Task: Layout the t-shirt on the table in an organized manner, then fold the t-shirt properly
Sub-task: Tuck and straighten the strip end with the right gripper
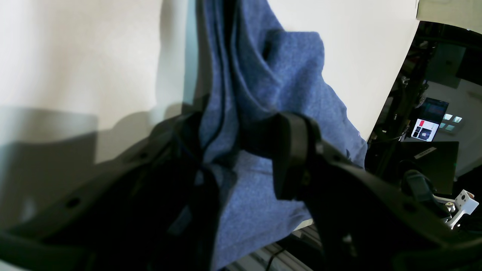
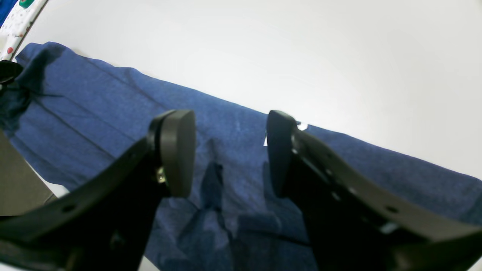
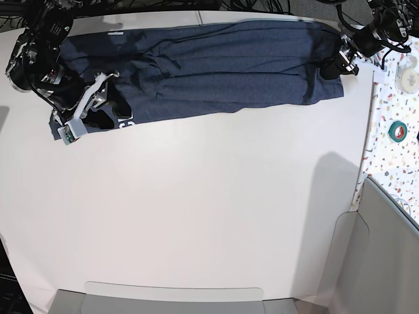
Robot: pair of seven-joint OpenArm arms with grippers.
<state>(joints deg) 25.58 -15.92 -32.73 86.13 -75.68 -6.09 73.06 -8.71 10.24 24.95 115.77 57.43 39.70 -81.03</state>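
Left end effector (image 1: 241,158) part open around t-shirt (image 3: 209,69) edge; right end effector (image 2: 229,150) above.

Table (image 3: 196,216) bare below the shirt (image 3: 216,69): free passage. Both grippers (image 3: 98,108) (image 3: 335,62) occupy the shirt's ends. Speckled surface (image 3: 393,150) borders the table beyond the shirt's right end.

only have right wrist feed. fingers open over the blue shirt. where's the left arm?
Observer: The left gripper is at the t-shirt's opposite end, near the table's edge. Fabric sits between its fingers; grip unclear.
Operator: shirt laid out?
Observer: In the base view it lies as one long band along the arms' side of the table, creased lengthwise.
Operator: anything nearby?
Observer: A green tape roll sits on the speckled surface beside the table.
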